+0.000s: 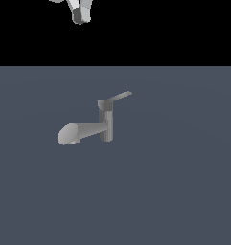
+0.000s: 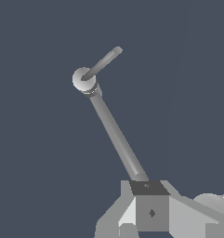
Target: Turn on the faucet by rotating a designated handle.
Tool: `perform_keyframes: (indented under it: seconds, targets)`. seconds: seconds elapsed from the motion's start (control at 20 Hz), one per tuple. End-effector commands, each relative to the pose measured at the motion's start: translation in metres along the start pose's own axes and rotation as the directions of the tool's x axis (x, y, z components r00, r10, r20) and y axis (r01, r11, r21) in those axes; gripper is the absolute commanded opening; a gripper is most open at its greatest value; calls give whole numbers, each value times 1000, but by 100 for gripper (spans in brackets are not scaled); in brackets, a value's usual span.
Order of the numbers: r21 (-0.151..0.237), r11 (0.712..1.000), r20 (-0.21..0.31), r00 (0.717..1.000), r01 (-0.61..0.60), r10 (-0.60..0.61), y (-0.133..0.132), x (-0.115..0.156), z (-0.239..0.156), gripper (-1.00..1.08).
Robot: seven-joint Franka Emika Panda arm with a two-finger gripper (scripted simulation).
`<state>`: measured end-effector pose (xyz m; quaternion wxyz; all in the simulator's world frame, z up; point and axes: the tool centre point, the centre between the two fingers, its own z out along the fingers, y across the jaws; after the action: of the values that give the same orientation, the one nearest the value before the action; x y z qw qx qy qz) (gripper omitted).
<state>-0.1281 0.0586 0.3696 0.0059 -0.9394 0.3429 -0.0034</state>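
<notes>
The grey faucet (image 1: 105,122) stands upright on the floor in the middle of the exterior view. Its thick spout (image 1: 81,132) points to the exterior view's left and ends in a pale oval. The thin flat handle (image 1: 121,96) sticks out from the cap toward the exterior view's right. My gripper (image 1: 80,18) hangs high above and in front of the faucet, far from it and touching nothing; only its tip shows. In the wrist view the round cap (image 2: 83,79), the handle (image 2: 104,61) and a long grey body (image 2: 115,135) show beyond my gripper (image 2: 150,204).
A flat blue-grey floor (image 1: 184,191) lies all around the faucet. Beyond its far edge the background is black.
</notes>
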Motion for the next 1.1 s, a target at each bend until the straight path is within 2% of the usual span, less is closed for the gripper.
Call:
perform_keyframes:
  seconds: [0.0, 0.25, 0.55, 0.8, 1.05]
  targets:
    - [1, 998, 0, 998, -63, 63, -9, 10, 12, -100]
    - [0, 983, 1, 983, -183, 183, -24, 32, 35, -100]
    - [-1, 946, 0, 946, -324, 324, -37, 61, 62, -100]
    - [-2, 899, -1, 899, -437, 437, -45, 87, 84, -100]
    - [-4, 837, -3, 837, -548, 548, -50, 115, 108, -100]
